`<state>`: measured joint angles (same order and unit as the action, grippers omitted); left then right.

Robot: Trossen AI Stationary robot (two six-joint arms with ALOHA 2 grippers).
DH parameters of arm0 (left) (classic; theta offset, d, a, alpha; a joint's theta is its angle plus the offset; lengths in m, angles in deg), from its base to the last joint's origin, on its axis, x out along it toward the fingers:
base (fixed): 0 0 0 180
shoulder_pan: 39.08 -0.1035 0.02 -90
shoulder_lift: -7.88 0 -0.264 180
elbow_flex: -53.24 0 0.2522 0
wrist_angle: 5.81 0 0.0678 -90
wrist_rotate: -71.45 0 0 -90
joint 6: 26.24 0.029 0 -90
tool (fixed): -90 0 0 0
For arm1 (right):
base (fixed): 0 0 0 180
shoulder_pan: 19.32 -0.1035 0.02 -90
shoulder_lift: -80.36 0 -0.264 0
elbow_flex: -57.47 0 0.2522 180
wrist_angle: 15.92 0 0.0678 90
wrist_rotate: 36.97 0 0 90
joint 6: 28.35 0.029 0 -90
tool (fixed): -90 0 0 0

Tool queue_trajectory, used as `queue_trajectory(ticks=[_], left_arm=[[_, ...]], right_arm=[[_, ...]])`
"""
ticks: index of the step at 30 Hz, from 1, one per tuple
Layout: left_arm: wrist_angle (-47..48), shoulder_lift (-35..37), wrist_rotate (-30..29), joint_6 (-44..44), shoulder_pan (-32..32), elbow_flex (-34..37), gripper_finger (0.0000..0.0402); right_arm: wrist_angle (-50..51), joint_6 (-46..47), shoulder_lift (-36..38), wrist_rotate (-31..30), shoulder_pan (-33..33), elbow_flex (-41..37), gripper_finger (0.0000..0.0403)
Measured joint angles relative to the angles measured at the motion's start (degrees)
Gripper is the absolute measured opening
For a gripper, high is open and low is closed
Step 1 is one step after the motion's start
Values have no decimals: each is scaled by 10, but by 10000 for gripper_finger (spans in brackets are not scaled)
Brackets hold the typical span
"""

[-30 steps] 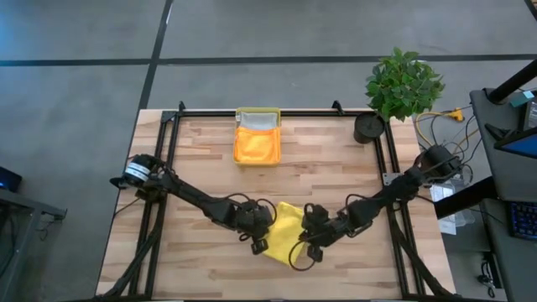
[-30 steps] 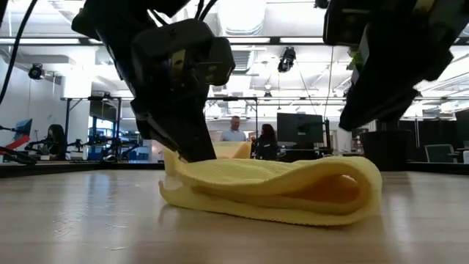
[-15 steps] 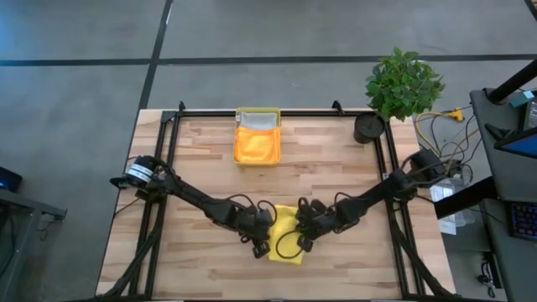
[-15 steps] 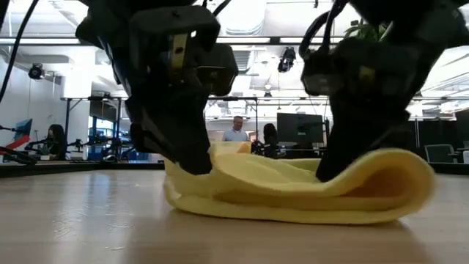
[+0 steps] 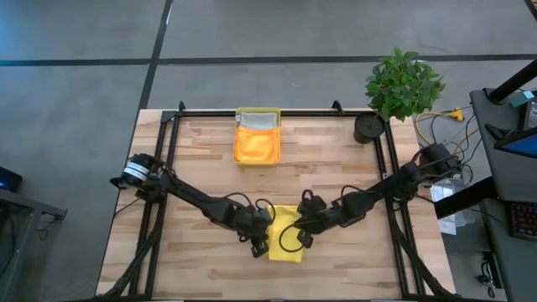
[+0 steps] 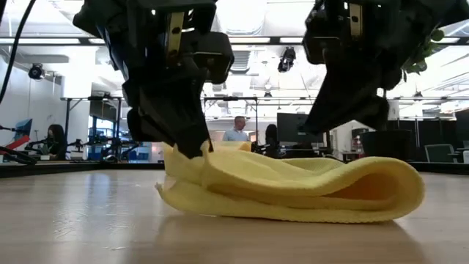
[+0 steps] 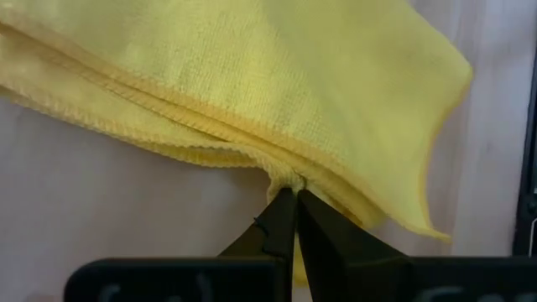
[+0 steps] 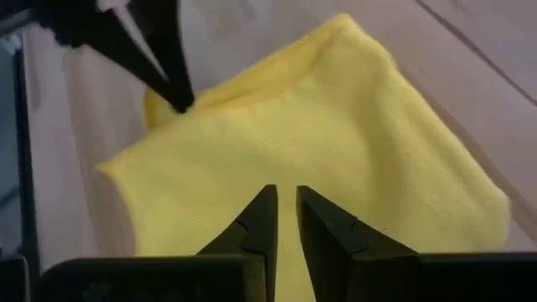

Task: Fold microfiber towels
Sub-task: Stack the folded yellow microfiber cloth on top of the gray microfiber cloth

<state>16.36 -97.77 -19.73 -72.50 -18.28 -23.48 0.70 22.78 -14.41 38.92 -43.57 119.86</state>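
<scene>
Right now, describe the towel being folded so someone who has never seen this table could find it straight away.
Start at the wooden table and go to the middle of its near edge, where both dark arms meet. The yellow microfiber towel lies there folded over, its edge pinched by the left end effector. It is the only cloth out on the bare wood; the orange towel sits in the tray.

one yellow towel [image 5: 286, 232], one orange towel [image 5: 257, 144], one tray [image 5: 258, 111], one plant [image 5: 404, 82].

yellow towel [image 5: 286, 233] | folded double, table front-centre | orange towel [image 5: 257, 144] | in tray, far edge
</scene>
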Motion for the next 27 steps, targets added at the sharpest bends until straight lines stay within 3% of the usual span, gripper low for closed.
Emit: queue_trajectory(ticks=[5,10,19,27], left_arm=[[1,8,-4,-23,0,1,1],[0,9,-4,-30,-1,1,18],[-4,9,-4,-32,-1,2,132],[-1,9,-37,-73,-6,4,209]], right_arm=[[13,115,23,-18,-1,-29,54],[1,241,42,-20,-3,-93,97],[-197,411,63,-33,-4,-224,202],[-220,453,63,-35,14,-246,252]])
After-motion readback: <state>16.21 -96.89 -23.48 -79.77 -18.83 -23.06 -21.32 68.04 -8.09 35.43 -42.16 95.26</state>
